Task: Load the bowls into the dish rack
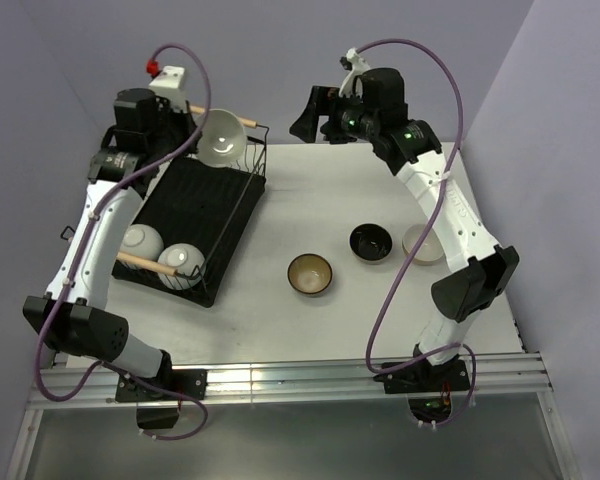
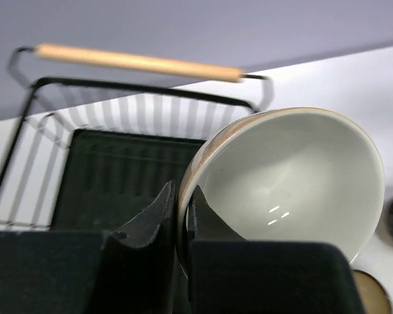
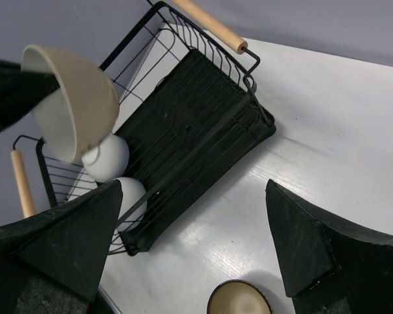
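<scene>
My left gripper [image 2: 182, 203] is shut on the rim of a cream-beige bowl [image 2: 295, 176], one finger inside and one outside. The bowl [image 1: 223, 137] hangs tilted on its side above the far end of the black wire dish rack [image 1: 195, 225]. Two white bowls [image 1: 140, 240] [image 1: 183, 258] lie upside down at the rack's near end. On the table stand a brown bowl with a tan inside [image 1: 309, 274], a glossy black bowl [image 1: 370, 242] and another cream bowl [image 1: 423, 245], partly hidden by my right arm. My right gripper [image 3: 194, 190] is open and empty, raised right of the rack's far end.
The rack has a wooden handle at each end [image 2: 137, 62] [image 1: 145, 263]. Its middle tray [image 3: 196, 124] holds nothing. Purple walls close in the table at the back and both sides. My right arm reaches over the table's right part.
</scene>
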{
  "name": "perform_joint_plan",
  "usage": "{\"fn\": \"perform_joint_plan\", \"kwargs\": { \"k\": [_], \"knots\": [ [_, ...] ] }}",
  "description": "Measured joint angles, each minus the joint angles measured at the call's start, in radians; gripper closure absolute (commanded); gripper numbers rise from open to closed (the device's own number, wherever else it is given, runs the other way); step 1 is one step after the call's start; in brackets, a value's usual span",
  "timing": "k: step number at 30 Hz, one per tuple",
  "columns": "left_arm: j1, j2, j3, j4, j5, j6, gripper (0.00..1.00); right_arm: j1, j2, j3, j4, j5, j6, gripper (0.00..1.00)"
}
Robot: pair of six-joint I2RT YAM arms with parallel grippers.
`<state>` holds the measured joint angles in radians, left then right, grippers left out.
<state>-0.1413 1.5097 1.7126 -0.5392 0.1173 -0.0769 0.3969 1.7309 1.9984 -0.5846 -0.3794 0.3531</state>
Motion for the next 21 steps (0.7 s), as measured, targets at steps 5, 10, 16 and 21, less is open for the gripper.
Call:
{"fn": "perform_joint_plan", "kwargs": {
  "k": [5,10,16,21],
  "knots": [
    [-0.157,-0.013,-0.016,0.011,-0.049,-0.013,1.00,0.092,0.003,-0.002,0.001,0.120,-0.005,0.17],
    [-0.256,-0.013,-0.069,0.011,-0.137,-0.009,1.00,0.177,0.029,0.006,-0.002,0.206,-0.023,0.27],
    [-0.304,-0.013,-0.084,0.013,-0.193,-0.011,1.00,0.225,0.106,0.043,-0.011,0.301,-0.042,0.35],
    [-0.302,-0.013,-0.085,0.013,-0.222,-0.014,1.00,0.248,0.179,0.086,-0.031,0.340,-0.062,0.58]
  ]
}}
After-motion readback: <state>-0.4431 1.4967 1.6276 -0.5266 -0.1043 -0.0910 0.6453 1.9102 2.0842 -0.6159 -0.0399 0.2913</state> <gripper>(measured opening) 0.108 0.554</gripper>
